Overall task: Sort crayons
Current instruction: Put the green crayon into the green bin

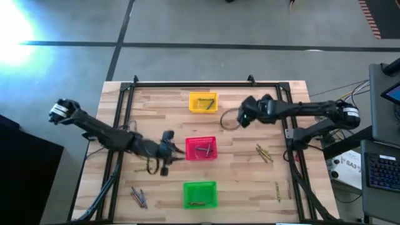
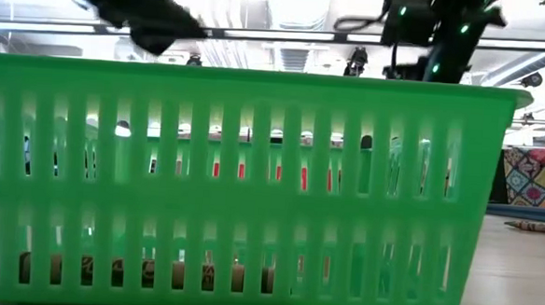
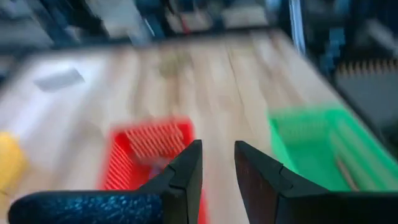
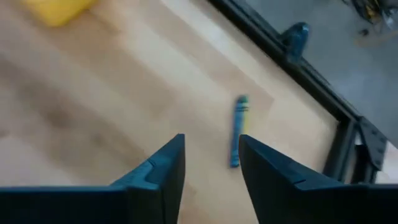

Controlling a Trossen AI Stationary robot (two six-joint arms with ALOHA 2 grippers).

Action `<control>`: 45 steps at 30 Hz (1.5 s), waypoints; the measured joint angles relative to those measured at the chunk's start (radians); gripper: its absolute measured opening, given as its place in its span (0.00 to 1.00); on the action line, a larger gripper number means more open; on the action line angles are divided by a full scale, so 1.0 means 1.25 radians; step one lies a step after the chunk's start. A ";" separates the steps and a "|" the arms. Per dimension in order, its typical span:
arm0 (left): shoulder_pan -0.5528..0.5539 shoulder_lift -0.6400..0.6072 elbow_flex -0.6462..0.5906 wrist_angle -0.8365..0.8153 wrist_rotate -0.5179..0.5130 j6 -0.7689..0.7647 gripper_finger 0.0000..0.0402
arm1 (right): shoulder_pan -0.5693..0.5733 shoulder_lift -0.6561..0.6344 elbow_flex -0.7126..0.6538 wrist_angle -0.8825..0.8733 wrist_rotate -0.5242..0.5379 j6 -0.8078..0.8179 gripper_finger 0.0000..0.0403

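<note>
Right gripper [image 4: 210,163]: fingers parted with a clear gap, nothing between them; it hangs over bare wood just right of the yellow basket [image 1: 203,102], at the table's far side
Crayon below right gripper [image 4: 238,130]: a blue-green stick lying loose on the wood, seen through the gap, touching neither finger
Left gripper [image 3: 217,171]: fingers apart by a narrow gap, holding nothing; it sits just left of the red basket [image 1: 201,149], mid-table
Red basket contents: a few crayons [image 1: 203,150] lie inside, colours hard to tell
Yellow basket contents: two sticks against the floor of the basket
Green basket [image 1: 200,194]: nearest the front edge; one crayon [image 1: 196,203] along its near wall
Loose crayons, right side: a small olive cluster [image 1: 264,152] near the right rail, and single sticks [image 1: 277,190] further forward
Loose crayons, left side: a blue and brown group of three near the front, left of the green basket
Obstructions: the green basket's slatted wall [image 2: 243,184] fills the low view, hiding nearly the whole table; only brownish shapes show through its bottom slots
Hard to make out: the left wrist view is blurred, so the red basket's contents cannot be read there
</note>
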 joint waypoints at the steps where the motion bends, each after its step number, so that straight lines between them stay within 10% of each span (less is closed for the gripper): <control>1: 0.017 -0.022 -0.017 0.039 -0.001 0.012 0.19 | -0.027 0.004 -0.005 0.015 -0.006 -0.014 0.37; 8: 0.094 -0.116 -0.139 0.319 -0.029 0.049 0.19 | -0.203 0.060 -0.053 0.185 -0.193 -0.153 0.35; 20: 0.099 -0.172 -0.176 0.270 -0.282 -0.006 0.19 | -0.401 0.202 -0.052 0.171 -0.229 -0.174 0.24; 45: 0.098 -0.139 -0.124 0.195 -0.283 -0.009 0.19 | -0.416 0.180 -0.048 0.204 -0.330 -0.151 0.19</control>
